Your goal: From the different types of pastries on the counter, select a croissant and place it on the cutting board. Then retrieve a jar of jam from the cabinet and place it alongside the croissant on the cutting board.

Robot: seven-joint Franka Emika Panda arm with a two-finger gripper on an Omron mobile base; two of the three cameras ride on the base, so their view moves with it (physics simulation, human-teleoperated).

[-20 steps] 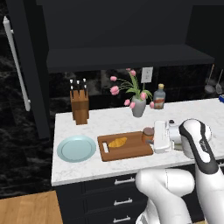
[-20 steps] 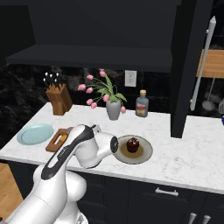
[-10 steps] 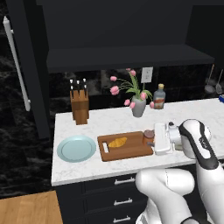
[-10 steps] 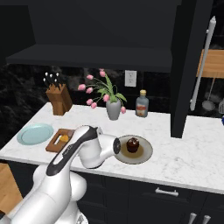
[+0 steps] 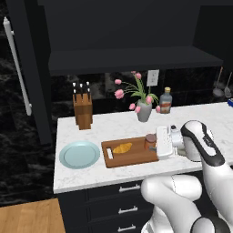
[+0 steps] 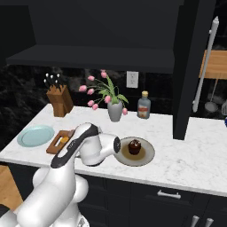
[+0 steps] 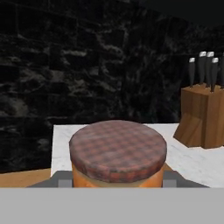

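Note:
The jar of jam point(image 5: 150, 140), orange with a brownish plaid lid point(image 7: 118, 148), sits between the fingers point(image 7: 61, 180) of my gripper point(image 5: 154, 143), which is shut on it at the right end of the cutting board point(image 5: 132, 157). Whether the jar touches the board I cannot tell. The golden croissant point(image 5: 122, 148) lies on the board's middle, left of the jar. In the right base view my arm hides the jar; the board point(image 6: 55, 142) and croissant point(image 6: 64, 140) peek out beside it. The dark brown round pastry point(image 6: 134, 146) rests on a grey plate point(image 6: 148, 156).
A round light-blue plate point(image 5: 79, 154) lies left of the board. At the back stand a knife block point(image 5: 82, 111), a vase of pink tulips point(image 5: 144, 110) and a red-labelled bottle point(image 5: 166, 101). The black cabinet's ledge point(image 5: 132, 59) hangs above the counter point(image 5: 104, 129).
My hand has shifted a little to the left with the jar, from just off the board's right end to over that end. The croissant has not moved.

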